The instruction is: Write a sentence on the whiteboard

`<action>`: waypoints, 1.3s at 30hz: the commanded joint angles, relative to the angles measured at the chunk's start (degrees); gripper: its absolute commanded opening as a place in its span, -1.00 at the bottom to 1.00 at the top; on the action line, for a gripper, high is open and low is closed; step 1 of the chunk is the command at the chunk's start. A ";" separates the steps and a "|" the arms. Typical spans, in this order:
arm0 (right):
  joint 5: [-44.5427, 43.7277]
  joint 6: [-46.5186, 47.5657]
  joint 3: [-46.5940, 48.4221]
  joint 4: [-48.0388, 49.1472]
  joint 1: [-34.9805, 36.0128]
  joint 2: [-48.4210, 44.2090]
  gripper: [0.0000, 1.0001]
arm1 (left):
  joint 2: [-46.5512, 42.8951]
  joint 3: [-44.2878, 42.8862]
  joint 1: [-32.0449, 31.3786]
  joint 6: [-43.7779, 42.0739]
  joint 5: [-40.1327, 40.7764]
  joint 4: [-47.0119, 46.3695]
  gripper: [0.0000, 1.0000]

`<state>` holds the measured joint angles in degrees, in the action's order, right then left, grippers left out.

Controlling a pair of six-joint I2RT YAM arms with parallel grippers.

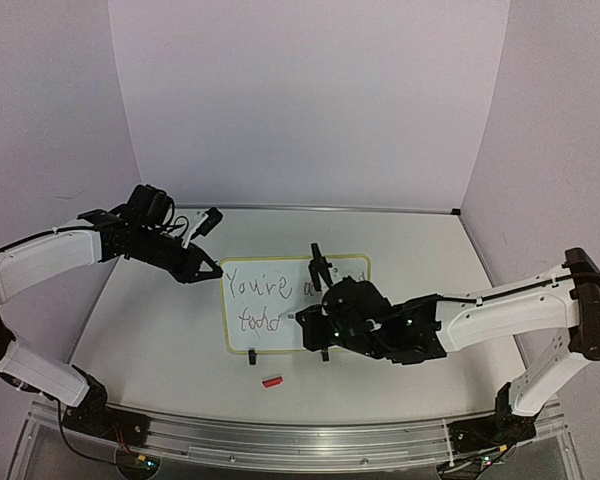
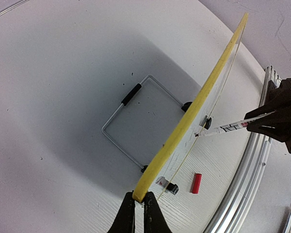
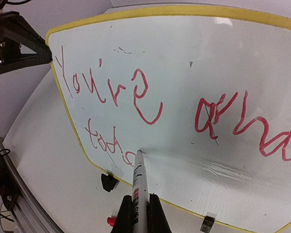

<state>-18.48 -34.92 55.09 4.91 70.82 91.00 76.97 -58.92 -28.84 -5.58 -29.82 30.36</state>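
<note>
Lower line being written on the whiteboard (image 3: 184,73), stood at the middle of the desk (image 1: 140,330).
Its left edge is clamped by the left pincer (image 2: 139,201), apparently as a brace against pen pressure; the marker (image 3: 138,174) is gripped in the right pincer (image 3: 138,206), tip pressed to the sentence (image 3: 136,97).

whiteboard (image 3: 184,48): 1 | marker (image 3: 139,189): 1 | red cap (image 1: 271,381): 1 | clip feet (image 3: 108,182) (image 3: 207,224): 2 | wire stand (image 2: 132,93): 1 | hands (image 2: 138,200) (image 3: 140,200): 2
</note>
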 commanded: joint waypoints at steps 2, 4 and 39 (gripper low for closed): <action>-1.92 0.51 0.72 0.19 -0.45 -0.63 -1.00 | 2.23 -0.22 -1.31 -0.86 0.80 3.98 -1.00; -1.33 -0.12 0.31 0.19 -0.48 -0.10 -1.00 | 2.22 -0.16 -1.31 -0.89 0.78 4.01 -1.00; 0.91 -1.36 -2.46 -2.40 -0.27 -4.43 -1.00 | 2.22 -0.10 -1.31 -0.88 0.84 4.04 -1.00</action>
<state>-15.46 -36.84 53.93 1.97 70.65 90.84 76.97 -58.92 -28.84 -5.58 -29.82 30.36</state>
